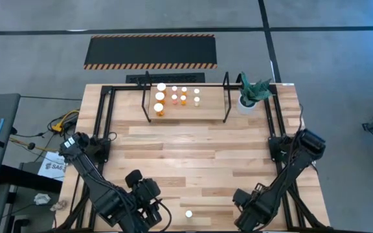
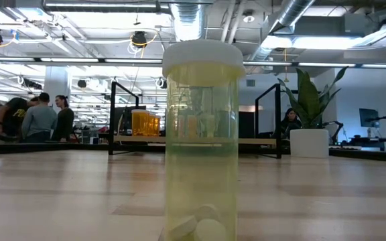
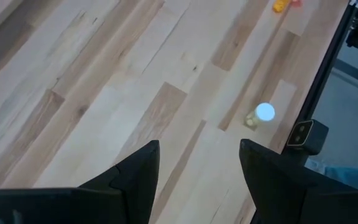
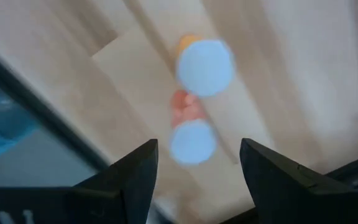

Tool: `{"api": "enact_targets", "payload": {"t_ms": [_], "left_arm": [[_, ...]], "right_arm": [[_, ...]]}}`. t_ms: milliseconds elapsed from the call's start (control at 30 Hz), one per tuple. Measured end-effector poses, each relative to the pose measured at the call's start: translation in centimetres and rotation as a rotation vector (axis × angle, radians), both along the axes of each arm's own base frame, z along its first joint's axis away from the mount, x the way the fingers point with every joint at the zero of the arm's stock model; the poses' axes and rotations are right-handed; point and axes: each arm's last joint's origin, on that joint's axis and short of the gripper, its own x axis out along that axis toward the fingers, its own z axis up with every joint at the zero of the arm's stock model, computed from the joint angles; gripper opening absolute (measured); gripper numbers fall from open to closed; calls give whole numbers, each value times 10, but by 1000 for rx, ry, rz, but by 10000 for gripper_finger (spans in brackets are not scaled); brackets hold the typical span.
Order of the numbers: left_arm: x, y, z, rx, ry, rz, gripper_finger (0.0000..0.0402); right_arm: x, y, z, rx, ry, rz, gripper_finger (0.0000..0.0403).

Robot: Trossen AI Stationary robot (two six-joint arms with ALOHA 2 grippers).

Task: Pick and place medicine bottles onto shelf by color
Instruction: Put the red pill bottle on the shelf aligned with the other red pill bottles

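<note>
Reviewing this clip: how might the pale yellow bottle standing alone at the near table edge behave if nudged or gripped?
The pale yellow bottle is tall and narrow, so a nudge could tip it. It looks nearly empty, a few tablets at the bottom, so probably light.

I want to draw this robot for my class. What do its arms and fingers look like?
Draw two dark, almost black arms. The left arm and right arm are built from chunky jointed blocks joined by straight links, with thin black cables running along them. Each ends in two flat, dark fingers with slanted, pointed tips, like the left fingers and the right fingers. Small white markings show on the left arm near its shoulder.
</note>
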Motion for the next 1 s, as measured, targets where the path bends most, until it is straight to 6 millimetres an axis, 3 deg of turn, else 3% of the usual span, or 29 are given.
{"api": "enact_targets", "payload": {"t_ms": [567, 1000], "left_arm": [[1, 2, 0, 1, 1, 4, 210], [1, 1, 0, 1, 1, 4, 210]], "right_arm": [[-2, -1, -26, -19, 36, 48, 226], [-2, 0, -25, 14, 45, 89, 104]]}}
